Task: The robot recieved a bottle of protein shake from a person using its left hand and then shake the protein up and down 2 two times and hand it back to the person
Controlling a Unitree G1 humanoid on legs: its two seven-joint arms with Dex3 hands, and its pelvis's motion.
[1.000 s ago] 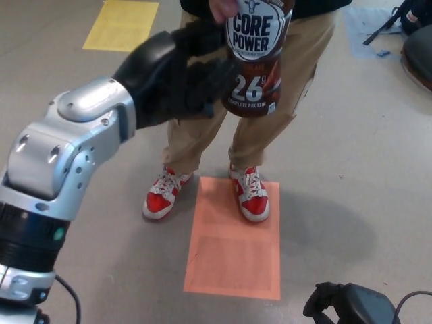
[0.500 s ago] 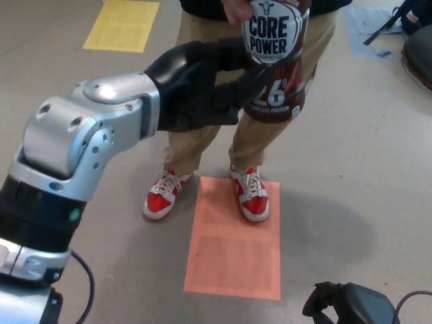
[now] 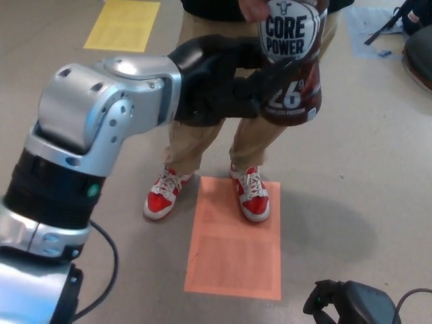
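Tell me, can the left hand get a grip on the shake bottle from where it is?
Probably yes. The left hand is already at the bottle, its black fingers wrapping the lower label. Nothing lies between them, though the person's hand holds the top.

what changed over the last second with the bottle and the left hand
The left hand and the protein shake bottle moved together toward picture right and slightly up, the fingers closing further around the bottle's lower half. The person's hand stays on the bottle's top. The red shoes and orange floor mat stayed put.
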